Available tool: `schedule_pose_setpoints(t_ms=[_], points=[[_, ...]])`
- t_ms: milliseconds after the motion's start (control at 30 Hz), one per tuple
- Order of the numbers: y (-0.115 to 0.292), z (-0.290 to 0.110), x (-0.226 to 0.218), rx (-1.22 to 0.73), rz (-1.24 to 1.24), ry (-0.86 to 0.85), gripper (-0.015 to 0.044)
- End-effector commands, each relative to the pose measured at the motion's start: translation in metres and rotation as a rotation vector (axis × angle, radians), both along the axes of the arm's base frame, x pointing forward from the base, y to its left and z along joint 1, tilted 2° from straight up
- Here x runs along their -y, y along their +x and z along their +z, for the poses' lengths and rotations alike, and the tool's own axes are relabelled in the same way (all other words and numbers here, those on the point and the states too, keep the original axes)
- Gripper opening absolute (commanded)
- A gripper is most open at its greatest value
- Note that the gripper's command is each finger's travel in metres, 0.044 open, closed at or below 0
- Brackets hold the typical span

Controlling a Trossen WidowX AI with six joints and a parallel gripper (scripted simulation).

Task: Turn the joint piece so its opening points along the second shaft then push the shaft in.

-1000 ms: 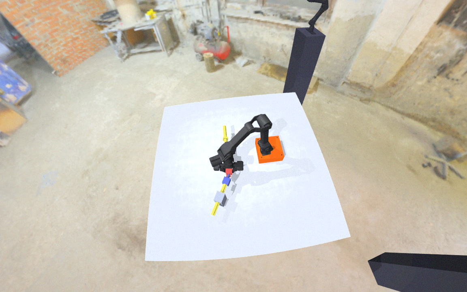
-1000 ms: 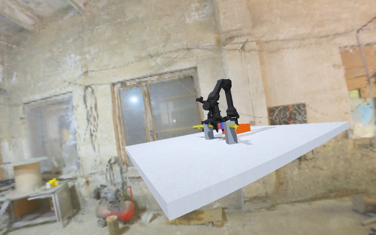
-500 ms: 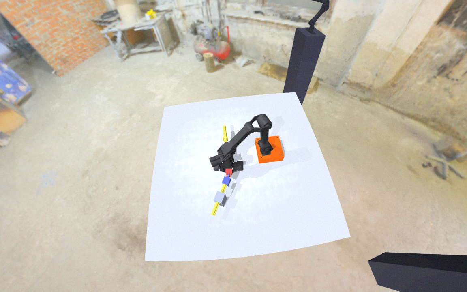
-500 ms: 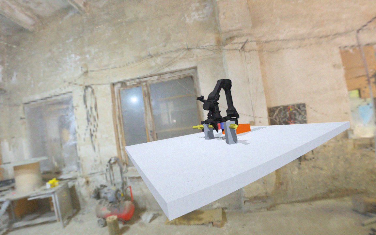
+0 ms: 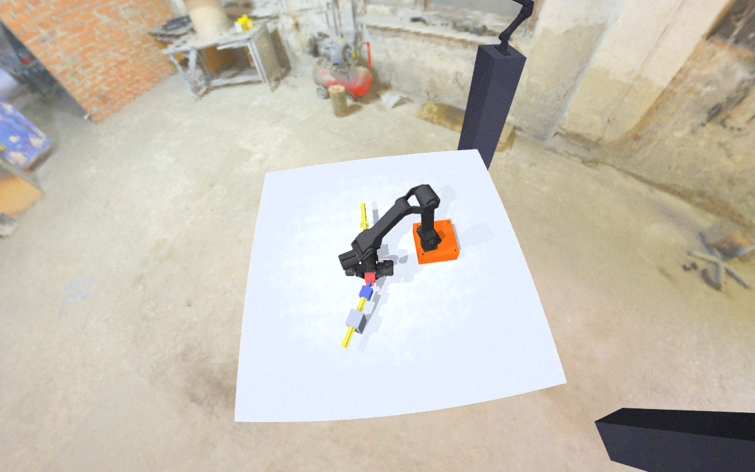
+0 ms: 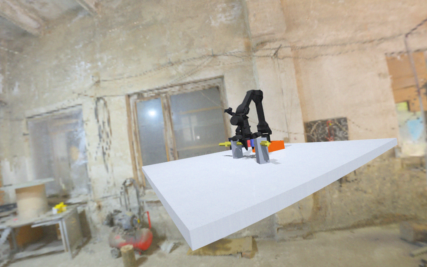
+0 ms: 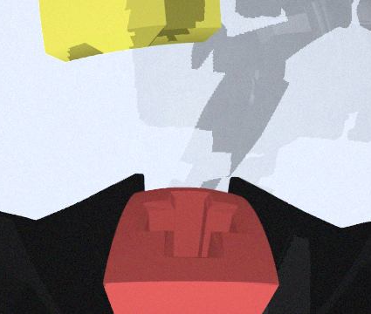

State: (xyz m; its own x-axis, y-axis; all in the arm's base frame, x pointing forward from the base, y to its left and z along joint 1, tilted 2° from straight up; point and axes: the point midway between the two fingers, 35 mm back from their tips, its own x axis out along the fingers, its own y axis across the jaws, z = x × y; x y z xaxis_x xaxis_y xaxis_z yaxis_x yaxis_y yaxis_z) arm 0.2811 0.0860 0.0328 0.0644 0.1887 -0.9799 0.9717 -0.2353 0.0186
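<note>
My gripper [image 7: 187, 185] [image 5: 369, 275] is shut on the red square joint piece [image 7: 191, 262] [image 5: 369, 276]. Next to it sits the blue hinge part [image 5: 365, 291] on the fixed yellow shaft [image 5: 348, 335], which runs through a grey block [image 5: 355, 320] [image 6: 261, 151].
The arm's orange base [image 5: 436, 241] [image 6: 274, 145] stands to the right on the white table [image 5: 427, 352] [image 6: 241, 192]. Dark posts [image 5: 490, 99] stand at the table's far corner and at the lower right [image 5: 696, 437].
</note>
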Motion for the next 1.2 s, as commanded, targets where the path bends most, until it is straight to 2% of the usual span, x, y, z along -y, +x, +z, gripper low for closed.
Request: schedule_pose_setpoints(t_ms=[0,33,233,567,1167], points=[[0.0000,0.0000,0.0000,0.000,0.000,0.000,0.0016],[0.0000,0.0000,0.0000,0.000,0.000,0.000,0.0000],[0.0003,0.0005,0.0002,-0.002,0.008,-0.011,0.0000],[0.0048,0.0072,0.0018,-0.021,0.106,-0.142,0.0000],[0.0045,0.0069,0.0021,-0.023,0.103,-0.142,0.0000]])
